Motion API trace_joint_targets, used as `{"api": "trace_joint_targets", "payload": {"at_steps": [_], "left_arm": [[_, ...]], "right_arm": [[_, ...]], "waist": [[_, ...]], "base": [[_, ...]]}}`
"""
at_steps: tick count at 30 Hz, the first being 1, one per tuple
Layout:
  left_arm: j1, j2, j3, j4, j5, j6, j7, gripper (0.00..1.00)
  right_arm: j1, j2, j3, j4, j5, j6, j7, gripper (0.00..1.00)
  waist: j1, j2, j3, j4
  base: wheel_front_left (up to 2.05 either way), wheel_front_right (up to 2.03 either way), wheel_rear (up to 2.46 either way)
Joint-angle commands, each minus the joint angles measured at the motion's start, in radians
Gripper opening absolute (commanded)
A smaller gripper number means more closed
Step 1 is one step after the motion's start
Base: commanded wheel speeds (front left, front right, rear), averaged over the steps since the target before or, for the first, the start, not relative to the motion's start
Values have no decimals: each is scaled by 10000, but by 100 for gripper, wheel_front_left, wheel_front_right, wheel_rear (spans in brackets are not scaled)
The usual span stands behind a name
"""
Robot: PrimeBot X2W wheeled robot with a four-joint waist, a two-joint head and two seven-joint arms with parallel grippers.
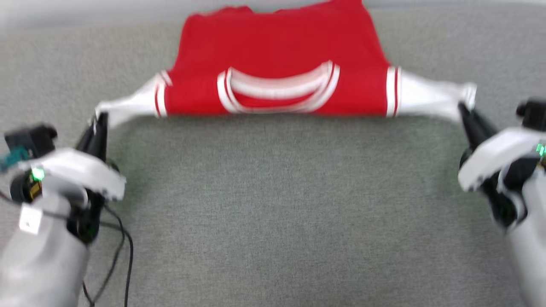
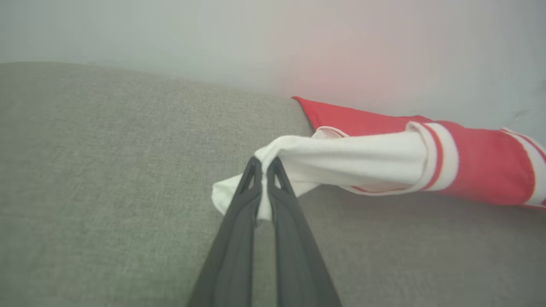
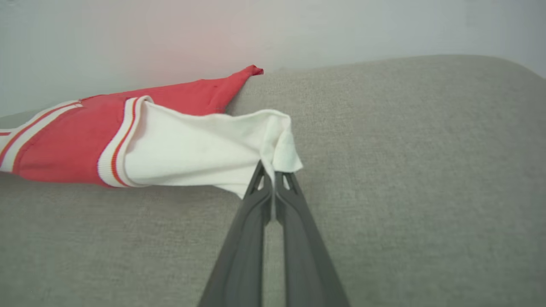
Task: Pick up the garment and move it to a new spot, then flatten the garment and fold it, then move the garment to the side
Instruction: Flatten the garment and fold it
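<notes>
Both sleeves point(image 1: 128, 104) pinched, garment point(image 1: 277, 47) between fingers point(image 1: 97, 136) (taut)

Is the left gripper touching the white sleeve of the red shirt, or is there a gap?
Touching. The left wrist view shows the left gripper shut on the shirt, with the white sleeve end pinched inside it.

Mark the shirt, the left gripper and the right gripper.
shirt point(image 1: 277, 47), head view, red body.
left gripper point(image 2: 265, 164), left wrist view, between tips pinching cloth.
right gripper point(image 3: 272, 174), right wrist view, between tips pinching cloth.
</notes>
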Motion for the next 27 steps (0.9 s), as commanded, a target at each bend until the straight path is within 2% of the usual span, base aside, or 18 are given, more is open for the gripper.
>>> {"api": "trace_joint_targets", "payload": {"at_steps": [1,4,17,22,26,27], "left_arm": [[374,106,91,-104,-72,99,-43,0],[1541,109,280,-761,-203,307,-66,0],[6358,-153,284,-3121,-617,1392,-21,0],[7415,-221,92,-3923,-599,1697,56,0],[7823,-307,-124,-4425,-451,1876,109,0],[7847,-310,-189,-4554,-340,1937,98,0]], "right_arm": [[378,30,-133,-121,-44,-21,49,0],[1575,169,-455,-691,-230,-21,327,0],[6278,1567,-2161,-3060,-1077,-19,1627,0],[7792,1948,-2546,-4091,-1857,-18,2228,0],[8437,2168,-2584,-4673,-2371,-18,2560,0],[8508,2205,-2600,-4767,-2436,-18,2593,8]], "waist": [[3,0,-471,-34],[3,0,-995,-12],[3,0,-2640,-30],[3,0,-3025,153],[3,0,-3159,262],[3,0,-3173,292]], "base": [[0,0,0],[0,0,0],[0,0,0],[0,0,0],[0,0,0],[0,0,0]]}}
